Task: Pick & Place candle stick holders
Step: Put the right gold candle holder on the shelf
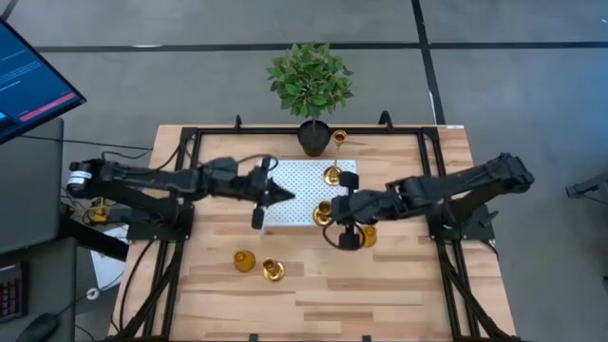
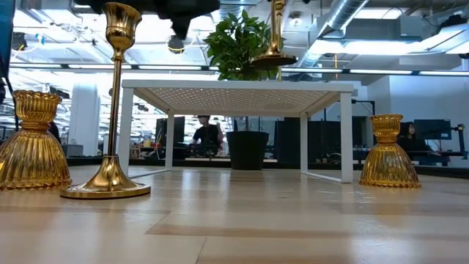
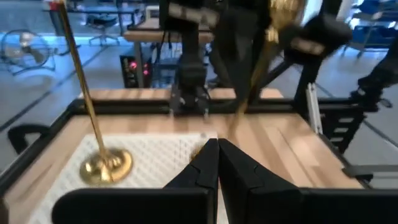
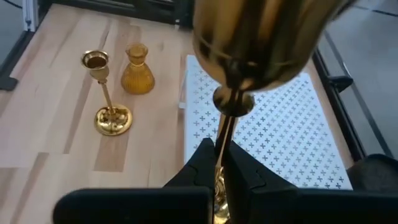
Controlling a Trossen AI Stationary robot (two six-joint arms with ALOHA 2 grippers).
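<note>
A white perforated tray [image 1: 302, 180] stands on legs mid-table. My right gripper [image 1: 330, 217] is shut on a tall gold candle stick holder [image 2: 274, 37] over the tray's right part. A second tall holder [image 1: 332, 175] stands by its round base on the tray's far side and also shows in the left wrist view [image 3: 104, 163]. My left gripper [image 1: 285, 196] is shut and empty above the tray's left part. On the table near the front, a short bulbous holder [image 1: 245, 260] and a tall one [image 1: 274, 271] stand on their bases. Another short holder [image 1: 367, 237] stands right of the tray. My right gripper pinches the tall holder's slim stem [image 4: 224, 134] between its two fingers [image 4: 200, 163], below the cup top [image 4: 261, 37]. The fingers come from the table's right, slanting down, and lie across the stem. The holder is about upright, its round base [image 2: 272, 60] lifted clear of the tray.
A black-potted green plant [image 1: 311, 90] stands at the table's far edge behind the tray. A black frame [image 1: 190, 142] runs around the table. A monitor [image 1: 28, 76] is off the table's left. People sit in the room beyond [image 2: 206, 136].
</note>
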